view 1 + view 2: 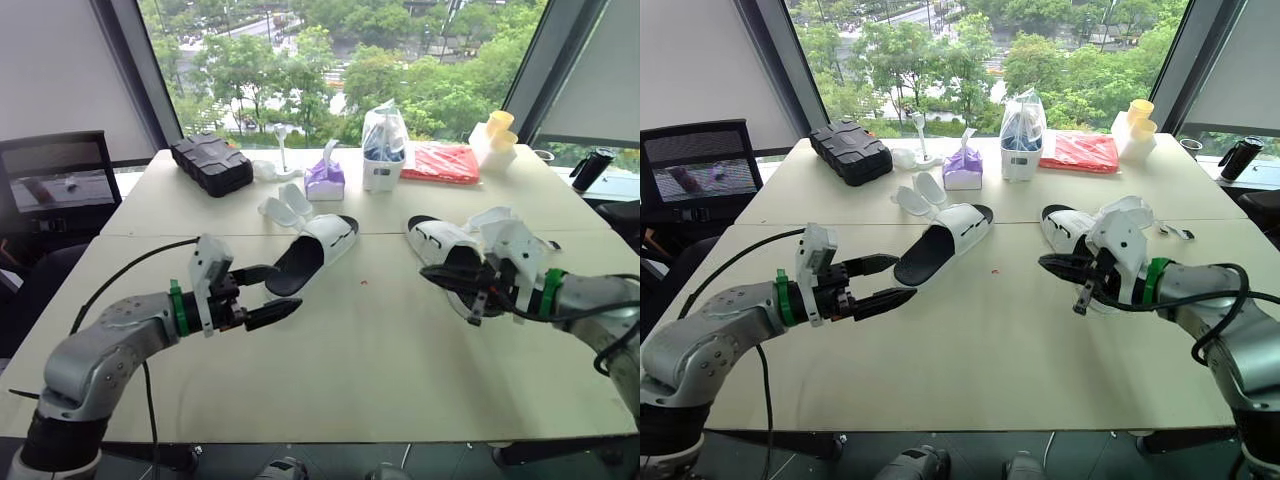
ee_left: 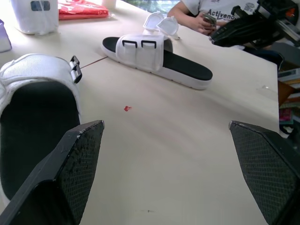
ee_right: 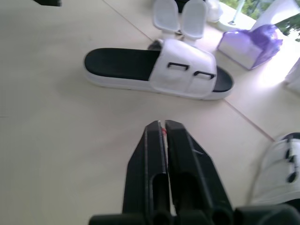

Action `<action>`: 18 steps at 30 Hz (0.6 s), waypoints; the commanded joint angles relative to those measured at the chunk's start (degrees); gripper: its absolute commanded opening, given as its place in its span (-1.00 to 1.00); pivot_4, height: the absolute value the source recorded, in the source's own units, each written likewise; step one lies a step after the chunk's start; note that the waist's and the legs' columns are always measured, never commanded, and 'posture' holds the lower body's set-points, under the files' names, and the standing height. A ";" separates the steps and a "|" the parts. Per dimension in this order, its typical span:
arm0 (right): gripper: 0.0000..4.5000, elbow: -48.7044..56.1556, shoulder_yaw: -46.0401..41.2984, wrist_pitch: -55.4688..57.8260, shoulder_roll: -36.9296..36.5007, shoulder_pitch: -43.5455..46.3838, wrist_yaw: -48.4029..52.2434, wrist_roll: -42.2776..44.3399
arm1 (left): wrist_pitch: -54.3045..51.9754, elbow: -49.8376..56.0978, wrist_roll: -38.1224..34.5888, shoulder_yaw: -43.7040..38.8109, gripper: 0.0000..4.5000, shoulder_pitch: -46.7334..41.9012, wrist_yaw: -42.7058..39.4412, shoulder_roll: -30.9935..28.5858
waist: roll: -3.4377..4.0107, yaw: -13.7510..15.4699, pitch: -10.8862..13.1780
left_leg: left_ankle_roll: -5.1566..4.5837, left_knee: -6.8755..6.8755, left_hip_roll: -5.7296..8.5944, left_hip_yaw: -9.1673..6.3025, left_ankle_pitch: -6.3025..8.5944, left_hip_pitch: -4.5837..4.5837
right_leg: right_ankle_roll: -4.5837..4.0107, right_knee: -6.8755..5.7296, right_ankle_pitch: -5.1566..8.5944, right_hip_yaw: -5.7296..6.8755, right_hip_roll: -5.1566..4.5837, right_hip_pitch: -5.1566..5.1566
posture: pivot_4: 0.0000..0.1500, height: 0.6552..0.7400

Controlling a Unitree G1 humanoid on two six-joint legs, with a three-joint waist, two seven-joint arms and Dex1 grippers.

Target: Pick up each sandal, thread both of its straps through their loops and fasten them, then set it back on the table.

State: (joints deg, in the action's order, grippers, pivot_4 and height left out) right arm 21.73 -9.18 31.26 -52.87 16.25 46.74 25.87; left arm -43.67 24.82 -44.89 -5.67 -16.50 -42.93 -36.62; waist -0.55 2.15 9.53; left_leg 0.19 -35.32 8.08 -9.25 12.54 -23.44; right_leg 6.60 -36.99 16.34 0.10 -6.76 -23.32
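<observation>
You are holding your left gripper (image 1: 288,290) wide open and empty in the lower left of the head view, its two fingers hanging just off the heel of the left sandal (image 1: 315,248) without touching it. Your right gripper (image 1: 1045,262) is sitting right of centre with its fingers pressed together on nothing, pointing inward over the near end of the right sandal (image 1: 445,245); I cannot tell whether it is touching the sole. Both sandals are lying sole-down on the worktop (image 1: 350,390), well apart, their strap bands at the ends farther from you. Each band is showing two black loops, but I cannot tell whether the straps are running through them.

I cannot tell which sandal you are going for first. Aim to be closing on the rim of the heel, one finger above the footbed and one under the sole, so the band is staying free and facing your other arm. The sandal may slide as you are closing, so be easing in slowly. If you are using the right gripper, be opening it before bringing it to the heel.

Whether the white straps are lying open beside that sandal's band I cannot tell; be lifting up and toward you, not forward. Farther up the frame the purple tissue box (image 1: 324,178) and black case (image 1: 211,163) are standing well clear
</observation>
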 commanded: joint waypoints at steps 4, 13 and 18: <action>0.55 -11.65 4.41 -11.74 -3.68 4.87 -4.54 -16.83 | 2.42 0.67 1.79 0.69 1.00 -1.05 -0.13 0.69 | 0.00 0.05 0.00 | 0.04 0.00 0.01 0.01 -0.02 0.00 | 0.00 -0.01 0.00 0.00 0.00 -0.01 | 1.00 1.00; 0.98 -27.41 14.52 -29.48 -4.56 12.86 -8.81 -36.59 | 3.31 -0.20 3.30 1.69 1.00 -1.65 -1.05 0.83 | 0.01 -0.60 0.00 | 0.21 0.01 0.01 0.03 -0.12 0.01 | 0.00 -0.07 0.00 -0.02 0.02 -0.03 | 1.00 1.00; 0.98 -40.89 20.50 -38.14 -1.63 21.26 -12.67 -45.29 | 3.29 -0.28 3.78 1.99 1.00 -2.07 -0.84 1.18 | 0.01 -1.51 0.00 | 0.47 0.02 0.02 0.03 -0.28 0.02 | 0.00 -0.10 -0.01 -0.02 0.03 -0.02 | 1.00 1.00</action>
State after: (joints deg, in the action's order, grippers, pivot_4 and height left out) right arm -16.12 10.62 -3.76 -54.87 35.30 35.64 -16.77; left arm -41.60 23.60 -41.24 -3.27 -17.82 -43.65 -35.46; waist -0.54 0.64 9.54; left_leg 0.66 -35.30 8.10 -9.21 12.25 -23.42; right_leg 6.61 -37.09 16.34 0.07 -6.73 -23.35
